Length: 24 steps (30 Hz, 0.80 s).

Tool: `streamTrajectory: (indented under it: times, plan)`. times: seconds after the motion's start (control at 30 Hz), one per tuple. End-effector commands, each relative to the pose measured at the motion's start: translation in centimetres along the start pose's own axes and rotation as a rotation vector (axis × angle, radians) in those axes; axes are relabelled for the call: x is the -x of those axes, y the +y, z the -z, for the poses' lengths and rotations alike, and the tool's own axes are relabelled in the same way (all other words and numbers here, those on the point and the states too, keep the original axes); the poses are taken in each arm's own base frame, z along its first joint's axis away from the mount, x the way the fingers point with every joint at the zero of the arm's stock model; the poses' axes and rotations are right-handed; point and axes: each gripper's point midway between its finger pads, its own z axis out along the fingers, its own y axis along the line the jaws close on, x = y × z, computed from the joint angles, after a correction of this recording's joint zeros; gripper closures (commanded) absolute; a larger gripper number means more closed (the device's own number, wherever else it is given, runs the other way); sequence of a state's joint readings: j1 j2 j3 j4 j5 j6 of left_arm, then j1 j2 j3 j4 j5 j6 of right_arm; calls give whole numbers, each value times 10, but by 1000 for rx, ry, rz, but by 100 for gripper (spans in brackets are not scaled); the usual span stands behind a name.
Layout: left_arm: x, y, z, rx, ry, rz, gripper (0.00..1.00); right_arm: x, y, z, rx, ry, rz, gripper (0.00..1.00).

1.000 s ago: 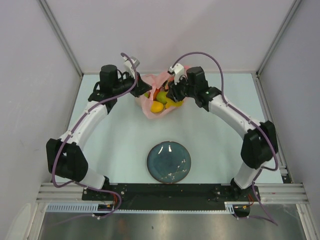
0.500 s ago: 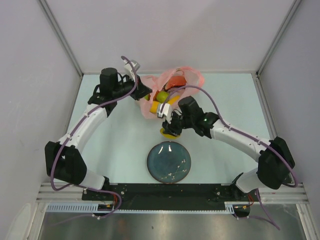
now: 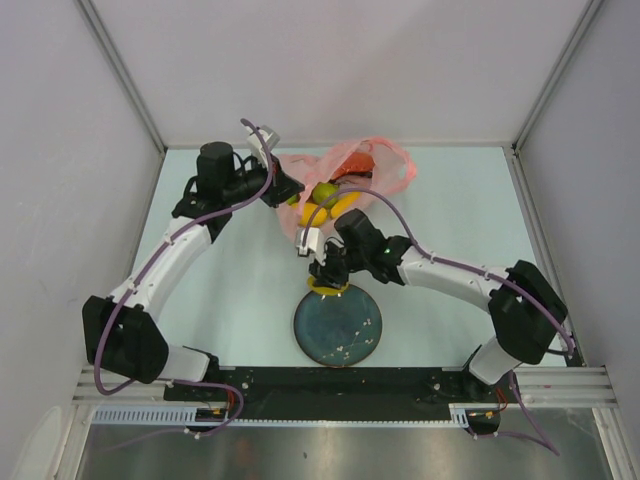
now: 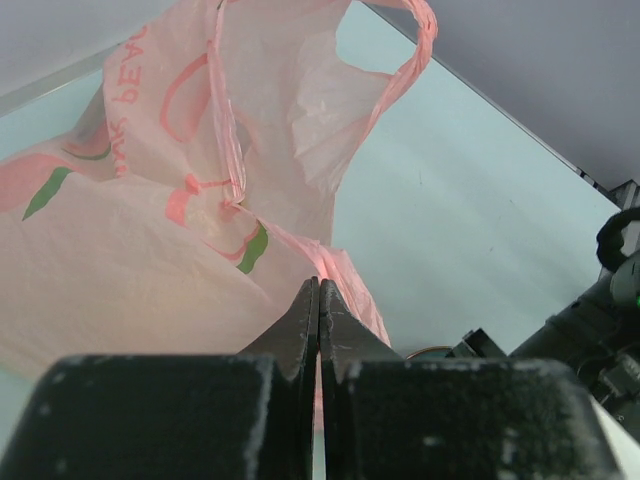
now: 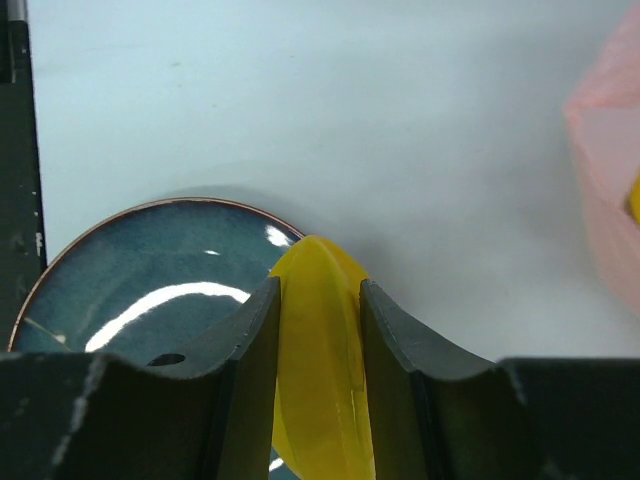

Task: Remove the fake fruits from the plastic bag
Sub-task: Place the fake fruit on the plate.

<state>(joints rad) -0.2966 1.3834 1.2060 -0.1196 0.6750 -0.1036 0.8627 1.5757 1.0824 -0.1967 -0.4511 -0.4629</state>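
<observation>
The pink plastic bag [image 3: 388,166] lies at the back of the table with its mouth facing the arms. A green fruit [image 3: 324,192], a yellow one [image 3: 344,205] and a red one [image 3: 356,162] show inside it. My left gripper [image 3: 289,188] is shut on the bag's near-left edge, and pink film [image 4: 150,250] is pinched between its jaws [image 4: 319,292]. My right gripper [image 3: 327,282] is shut on a yellow fruit [image 5: 318,350], which hangs just over the far rim of the plate [image 5: 120,290].
The round dark blue plate [image 3: 345,335] sits in the middle near the arm bases. White walls and metal frame posts close the table at the back and sides. A corner of the bag [image 5: 610,150] shows to the right of the held fruit.
My right gripper has pulled out of the bag with the yellow fruit and swung towards me, down to the plate's far rim. The left gripper has kept its hold on the bag.
</observation>
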Motion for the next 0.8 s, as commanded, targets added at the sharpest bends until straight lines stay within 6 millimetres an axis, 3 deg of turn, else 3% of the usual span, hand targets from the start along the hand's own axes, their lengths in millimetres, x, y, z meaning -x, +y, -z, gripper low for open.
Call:
streamTrajectory:
  times: [0.0, 0.27, 0.43, 0.5, 0.77]
  plan:
    - [12, -10, 7, -10, -34, -41, 100, 8, 21, -19, 67, -29, 16, 81]
    - [13, -10, 10, -6, -37, -53, 100, -3, 74, -43, 182, 34, -52, 83]
    - [19, -10, 11, 9, -62, -31, 100, 4, 66, -48, -59, 4, -227, 85]
    - [21, -12, 13, 5, -67, -24, 100, 12, 75, -44, -71, -32, -303, 85]
    - [19, -15, 15, 0, -80, 21, 100, -6, 90, -55, -104, 26, -439, 82]
